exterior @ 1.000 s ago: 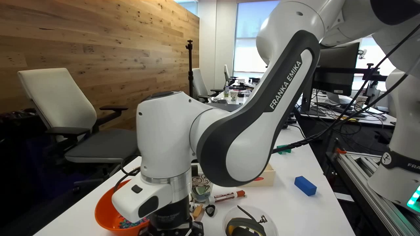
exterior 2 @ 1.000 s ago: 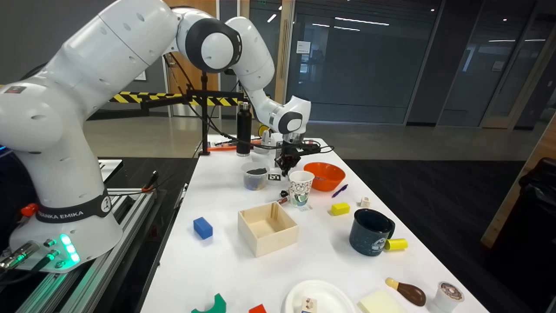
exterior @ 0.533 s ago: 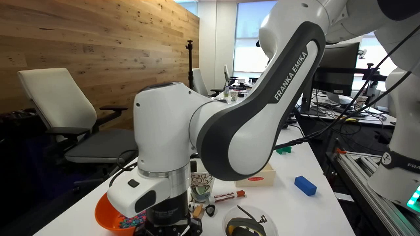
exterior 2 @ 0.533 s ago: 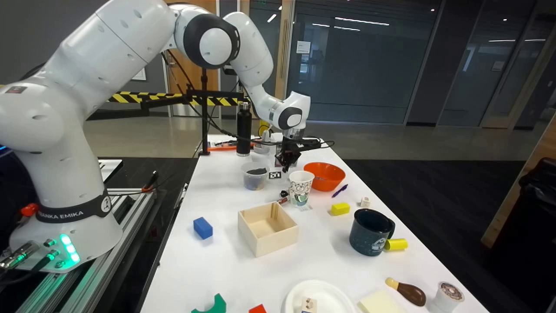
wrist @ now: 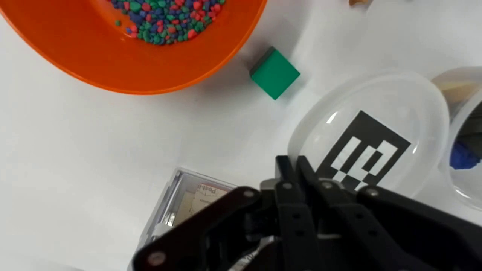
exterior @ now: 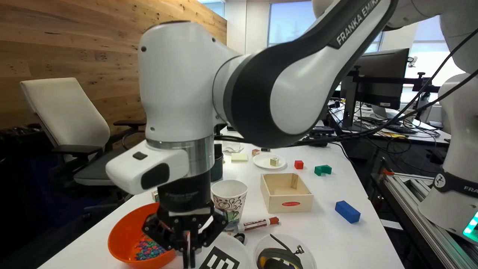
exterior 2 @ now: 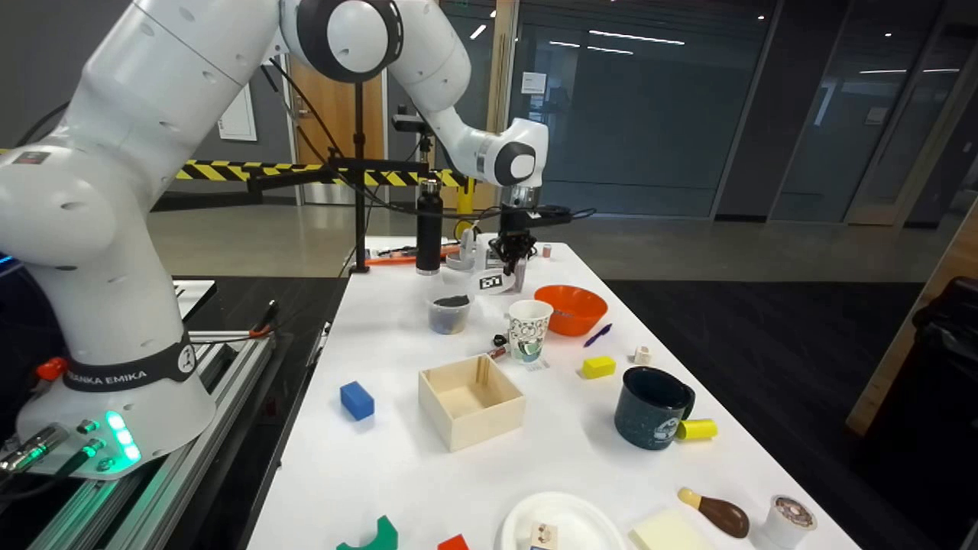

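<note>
My gripper (wrist: 292,162) is shut on the rim of a round translucent lid (wrist: 395,94) that bears a black-and-white square marker. The lid hangs tilted off the table, to the right of the fingertips in the wrist view. In both exterior views the gripper (exterior: 188,254) points down, with the lid (exterior 2: 491,282) at its tips. A small green block (wrist: 276,74) lies on the table between the lid and an orange bowl (wrist: 158,75) of coloured pebbles. Partly behind the gripper is a clear box (wrist: 177,203) with a Post-it pack inside.
An open clear tub (exterior 2: 449,315) stands beside the lid. Close by are a patterned paper cup (exterior 2: 529,332), a red marker pen (exterior: 257,224) and a wooden box (exterior: 287,203). A blue block (exterior: 347,212), a dark mug (exterior 2: 649,412) and a white plate (exterior 2: 561,508) stand farther off.
The arm has risen, and the lid has come up off the table with it, now tilted. More of the cup, the wooden box and the far tabletop shows behind the arm.
</note>
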Tool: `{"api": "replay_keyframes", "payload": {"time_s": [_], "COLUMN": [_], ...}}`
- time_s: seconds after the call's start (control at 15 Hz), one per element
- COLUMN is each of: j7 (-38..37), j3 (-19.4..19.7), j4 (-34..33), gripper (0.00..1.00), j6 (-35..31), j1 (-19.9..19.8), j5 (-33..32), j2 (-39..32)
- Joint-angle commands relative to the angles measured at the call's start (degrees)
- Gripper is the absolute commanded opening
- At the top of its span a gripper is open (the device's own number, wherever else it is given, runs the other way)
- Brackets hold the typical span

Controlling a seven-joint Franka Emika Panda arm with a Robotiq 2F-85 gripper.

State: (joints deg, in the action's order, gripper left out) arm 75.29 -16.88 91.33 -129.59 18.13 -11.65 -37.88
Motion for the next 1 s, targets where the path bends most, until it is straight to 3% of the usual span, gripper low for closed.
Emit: {"api": "replay_keyframes", "payload": {"time_s": [0.0,0.4,0.93], "j7": [-2.9,-8.0,-10.8], "j3": [1.4,-0.2,-2.1], "j4": [-0.2,6.8,20.4], "gripper": [0.01,0.01,0.01], "j6": [3.7,1.0,-6.6], "j1": [1.8,1.1,-3.4], "j5": [-3.0,-0.7,4.4], "j2": [3.9,10.5,18.2]}}
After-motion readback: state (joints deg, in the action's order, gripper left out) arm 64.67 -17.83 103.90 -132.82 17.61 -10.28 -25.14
